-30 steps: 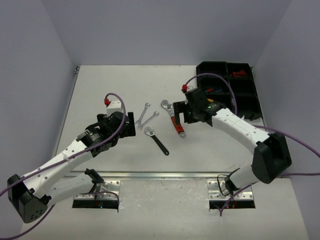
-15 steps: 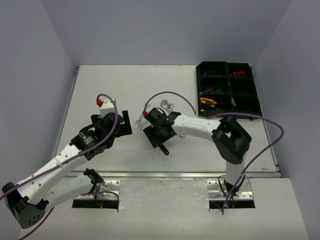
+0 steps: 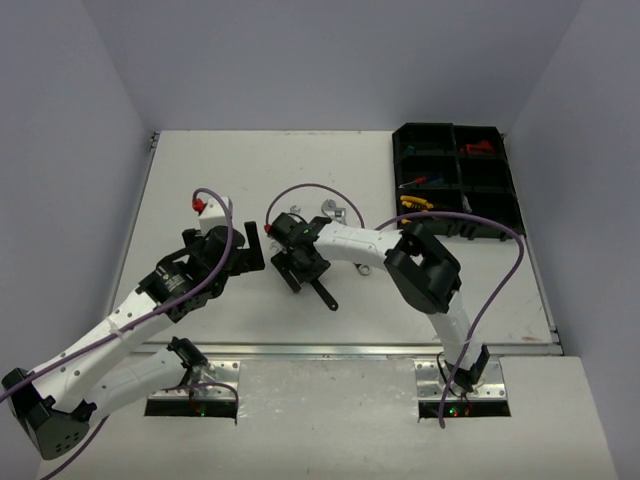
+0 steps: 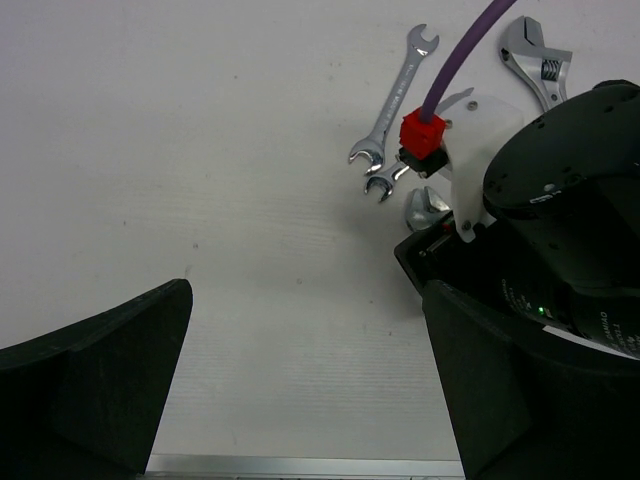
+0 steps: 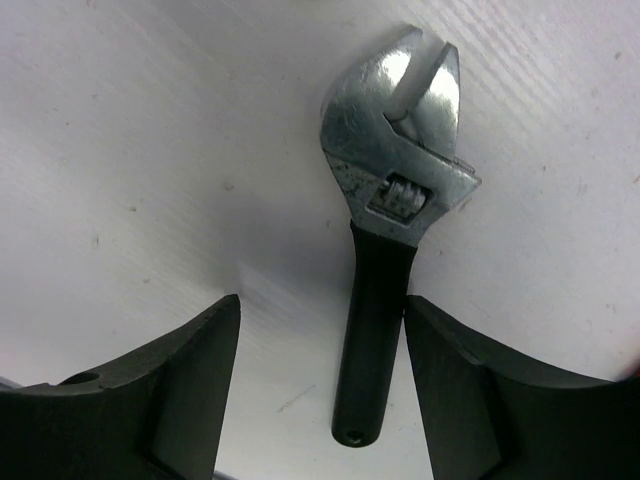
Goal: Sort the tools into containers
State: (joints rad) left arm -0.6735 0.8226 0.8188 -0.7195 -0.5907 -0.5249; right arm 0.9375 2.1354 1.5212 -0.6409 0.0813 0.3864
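A black-handled adjustable wrench (image 5: 385, 250) lies flat on the white table between the open fingers of my right gripper (image 5: 320, 390), its handle close to the right finger (image 5: 500, 400). In the top view this gripper (image 3: 293, 267) is over the wrench's head and the handle (image 3: 322, 292) sticks out. My left gripper (image 3: 258, 247) is open and empty just to the left; its wrist view shows bare table between the fingers (image 4: 90, 400). Two silver wrenches (image 4: 395, 100) and another adjustable wrench's head (image 4: 540, 65) lie beyond. The black organiser tray (image 3: 455, 130) stands at the back right.
The tray holds red (image 3: 477, 148), yellow (image 3: 418, 203) and other small tools in several compartments. My right arm (image 3: 360, 245) stretches across the table's middle and hides what lies under it. Its wrist (image 4: 560, 220) fills the right of the left wrist view.
My right arm has swung left from near the tray, across the red-handled wrench, to the black-handled wrench. My left gripper has shifted slightly up and left.
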